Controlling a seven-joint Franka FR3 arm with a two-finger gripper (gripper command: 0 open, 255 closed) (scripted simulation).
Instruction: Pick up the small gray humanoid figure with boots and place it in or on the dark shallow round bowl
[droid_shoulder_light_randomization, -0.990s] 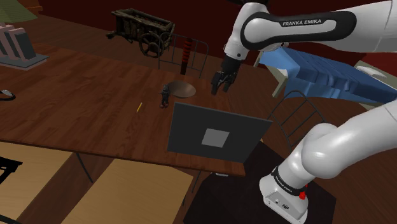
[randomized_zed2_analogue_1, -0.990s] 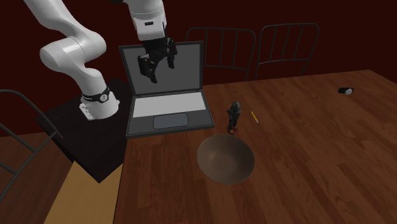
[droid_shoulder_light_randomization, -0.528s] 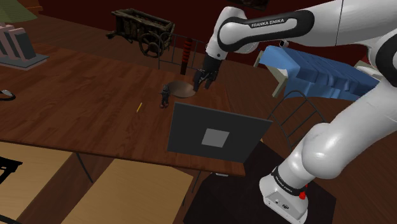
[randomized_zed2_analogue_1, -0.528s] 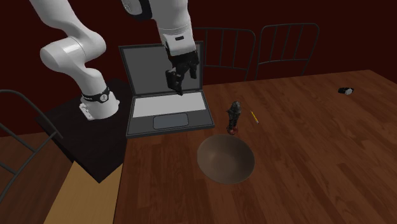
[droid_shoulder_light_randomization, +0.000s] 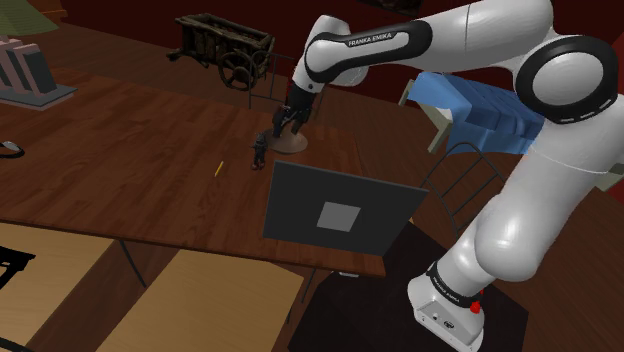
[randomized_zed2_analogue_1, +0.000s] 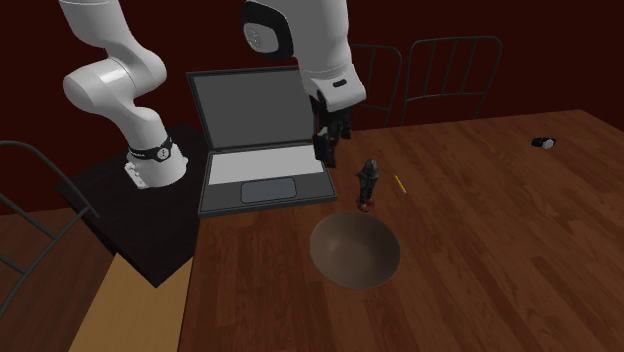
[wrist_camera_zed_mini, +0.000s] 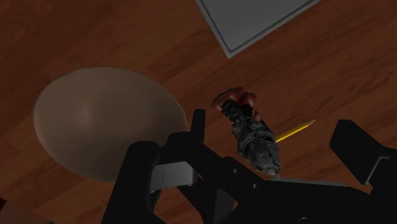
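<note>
The claw (wrist_camera_zed_mini: 275, 127), open, hangs above and to one side of the figure (wrist_camera_zed_mini: 253, 135), not yet straddling it.

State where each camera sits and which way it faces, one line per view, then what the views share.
Shoulder view: beside and behind the stand, looking down over the laptop's lid; the whole arm and gripper show.
Second exterior view: across the table, facing the laptop's screen and the arm's base.
Wrist view: on the hand, looking down at the figure past its open fingers.
Shared: all three see the figure beside the bowl.
</note>
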